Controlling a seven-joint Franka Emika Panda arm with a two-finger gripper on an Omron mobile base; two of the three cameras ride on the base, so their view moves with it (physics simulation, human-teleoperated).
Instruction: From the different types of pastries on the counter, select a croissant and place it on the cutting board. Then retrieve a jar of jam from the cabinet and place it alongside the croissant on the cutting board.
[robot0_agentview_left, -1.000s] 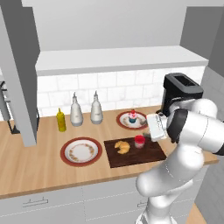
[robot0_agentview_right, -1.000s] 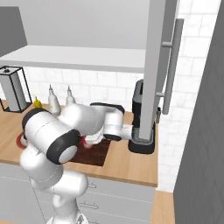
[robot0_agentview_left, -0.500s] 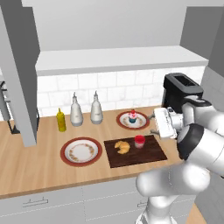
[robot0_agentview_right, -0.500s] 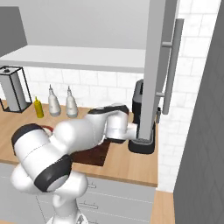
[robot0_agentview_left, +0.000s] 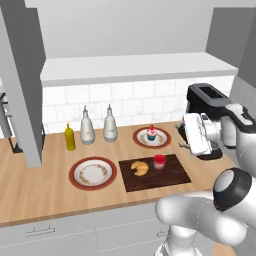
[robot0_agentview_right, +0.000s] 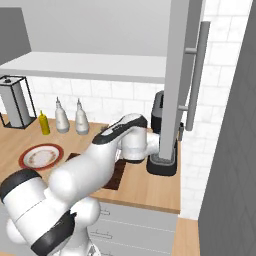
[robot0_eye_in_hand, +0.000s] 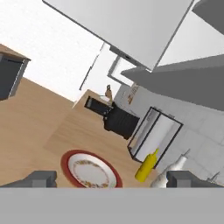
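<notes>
A small jar of jam with red lid and pale label stands on the dark cutting board, just beside the golden, crescent-shaped croissant. The gripper is spread wide, holding nothing.

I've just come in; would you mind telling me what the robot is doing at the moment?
The croissant and the jar of jam both sit on the cutting board, side by side. The gripper is open and holds nothing; it hangs above the counter to the right of the board, near the black coffee machine. The cupcake stays on its own plate behind the board, and another red-rimmed plate lies to the board's left.
</notes>
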